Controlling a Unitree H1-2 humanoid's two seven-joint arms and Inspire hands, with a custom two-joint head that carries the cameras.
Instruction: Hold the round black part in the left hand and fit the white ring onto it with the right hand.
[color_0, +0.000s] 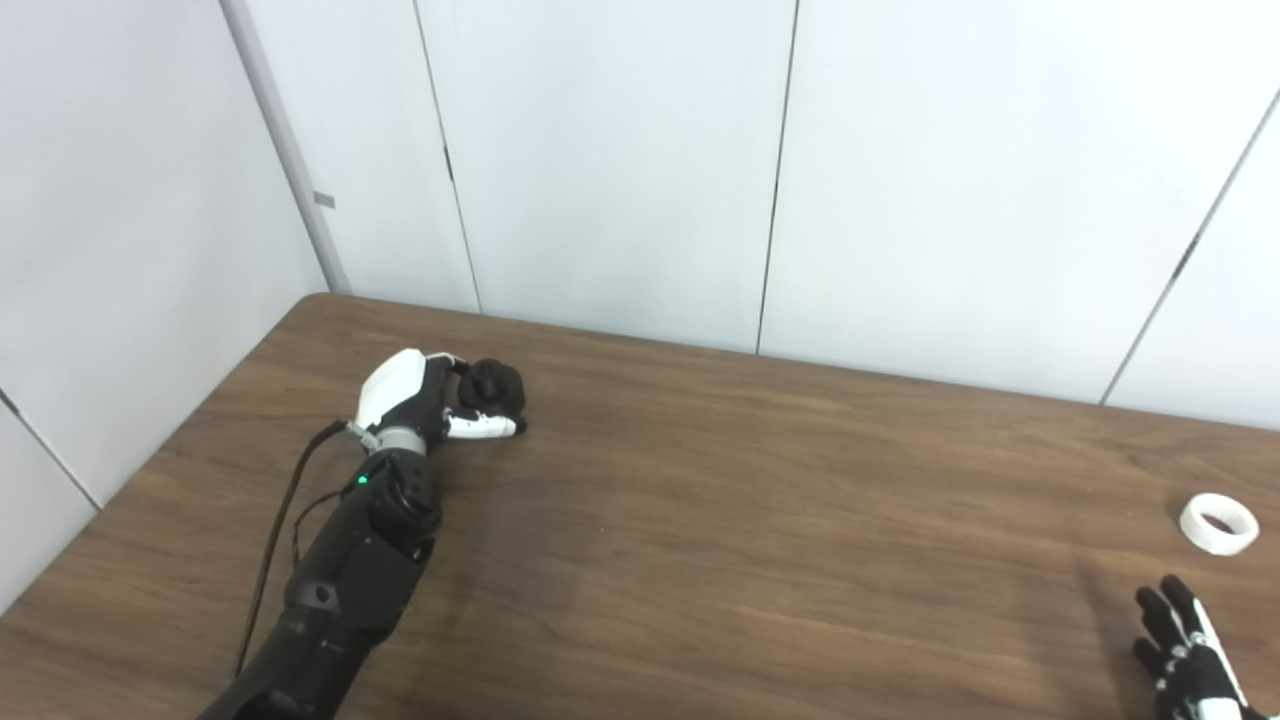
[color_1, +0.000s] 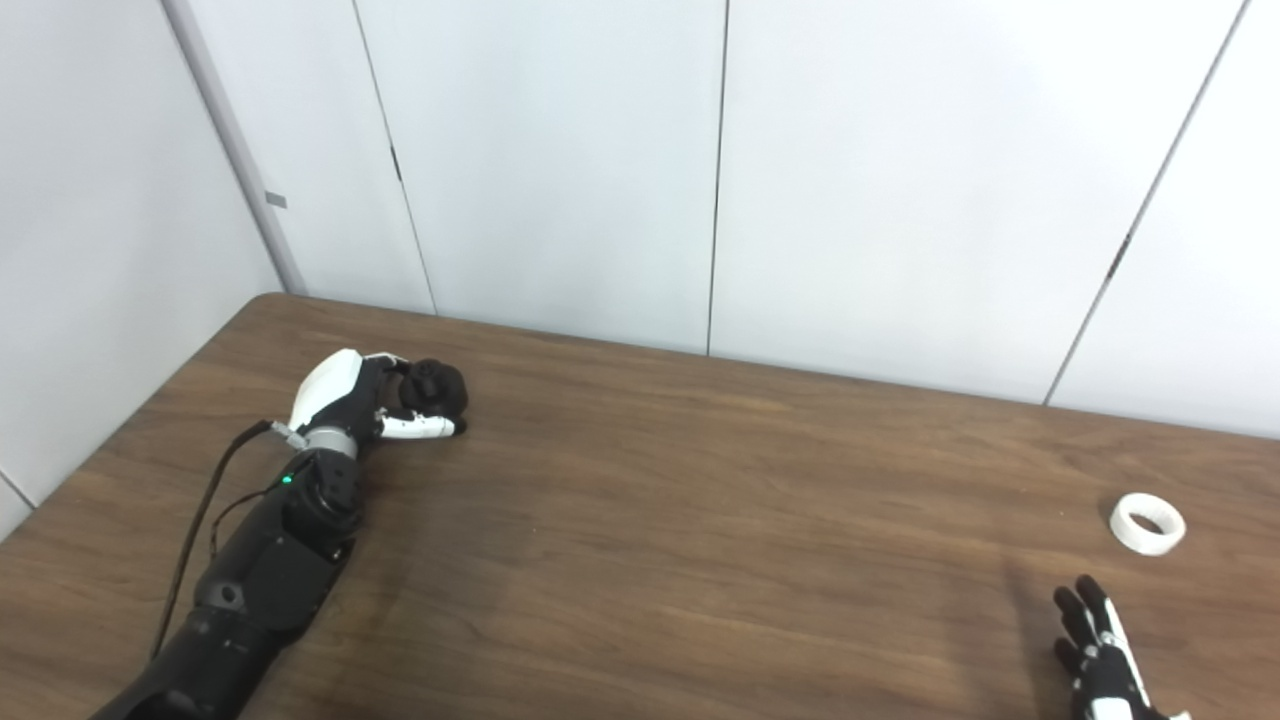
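Right hand (color_1: 1100, 650) empty, fingers spread, white ring (color_1: 1147, 523) lying flat, hole upward, left hand (color_0: 420, 400) wrapped around round black part (color_0: 493, 388)

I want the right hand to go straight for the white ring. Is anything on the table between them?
Nothing visible. The right hand is open near the table's front edge, and the white ring lies just beyond it with only bare table between. The black part sits far off at the left hand.

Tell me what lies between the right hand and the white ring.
Nothing: only bare table separates the right hand from the white ring, shown in both eye views.
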